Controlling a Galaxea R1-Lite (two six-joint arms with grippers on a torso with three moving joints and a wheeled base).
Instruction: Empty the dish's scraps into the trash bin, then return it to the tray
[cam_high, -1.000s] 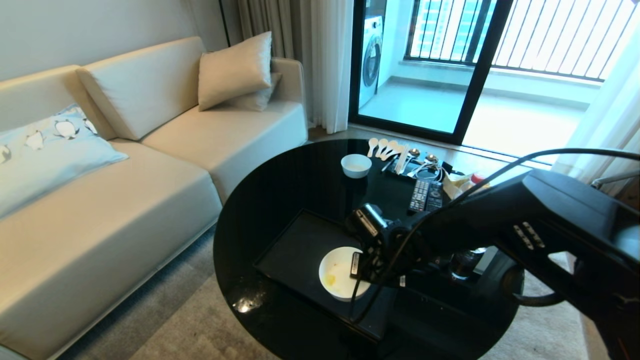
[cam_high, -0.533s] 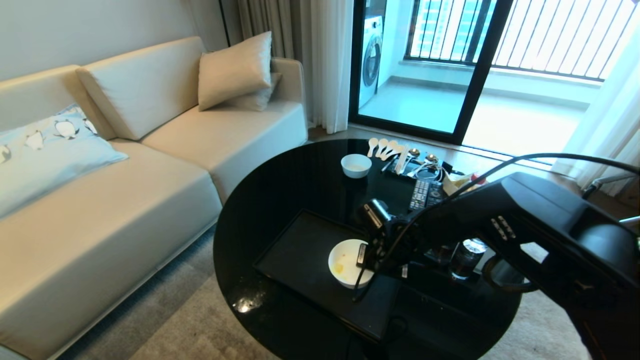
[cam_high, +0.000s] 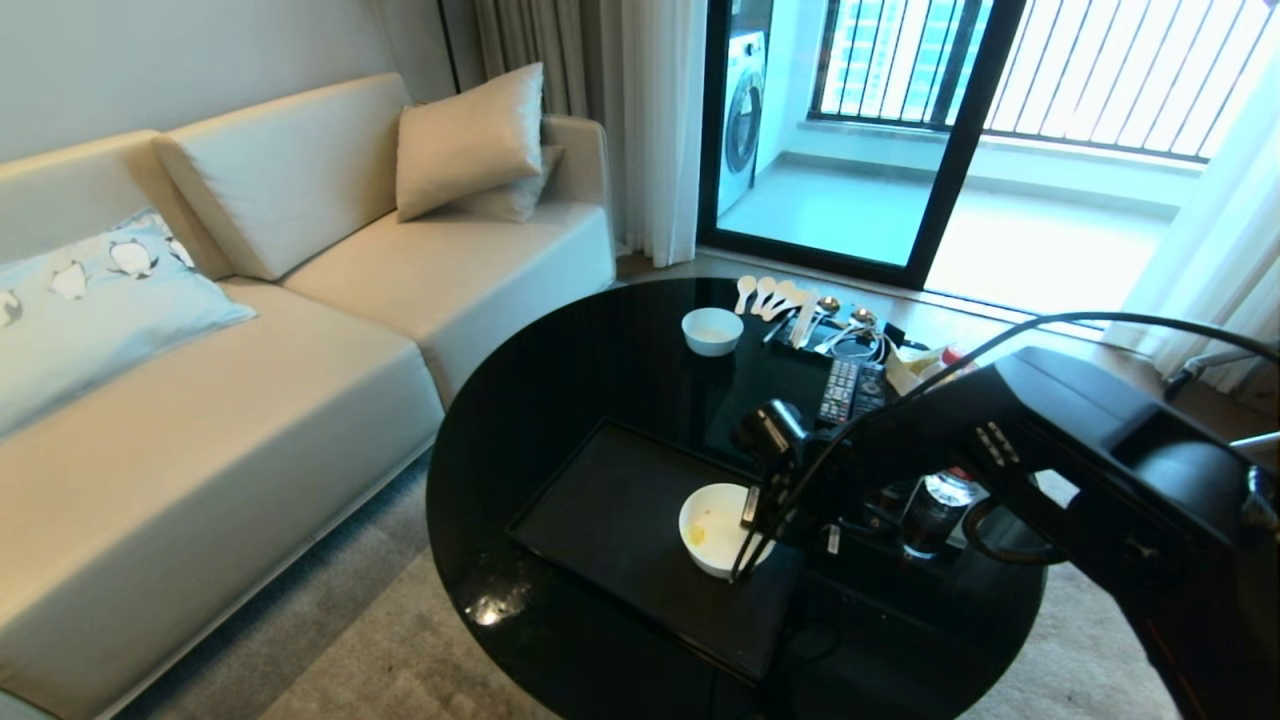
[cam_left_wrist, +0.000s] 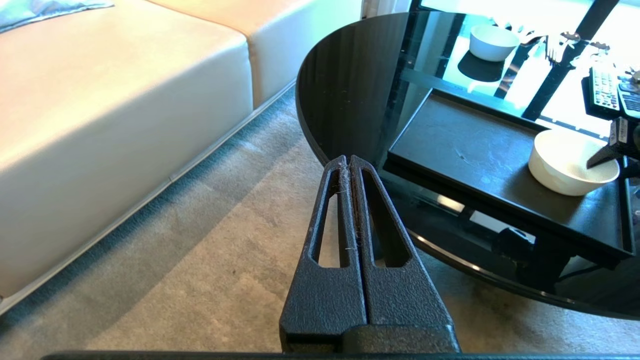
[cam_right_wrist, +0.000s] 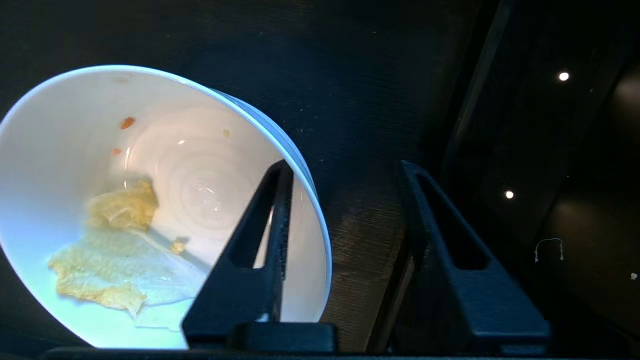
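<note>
Right gripper (cam_right_wrist: 345, 210) has just parted its fingers; they now stand spread astride the rim of the dish (cam_high: 716, 528), one inside, one outside, gripping nothing. The dish sits on the tray (cam_high: 600, 520) near its right end, yellow scraps (cam_right_wrist: 115, 240) remaining inside, so the release appears to conclude the return step with emptying incomplete. Against the earlier frame, dish and gripper lie further right on the tray. Left gripper (cam_left_wrist: 350, 170) hangs beside the table (cam_high: 600, 360), fingers pressed together; trash bin not visible

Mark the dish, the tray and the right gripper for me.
dish (cam_high: 708, 520): head view, inner wall.
tray (cam_high: 610, 510): head view, bare floor left of the dish.
right gripper (cam_right_wrist: 345, 170): right wrist view, gap between fingertips.
</note>
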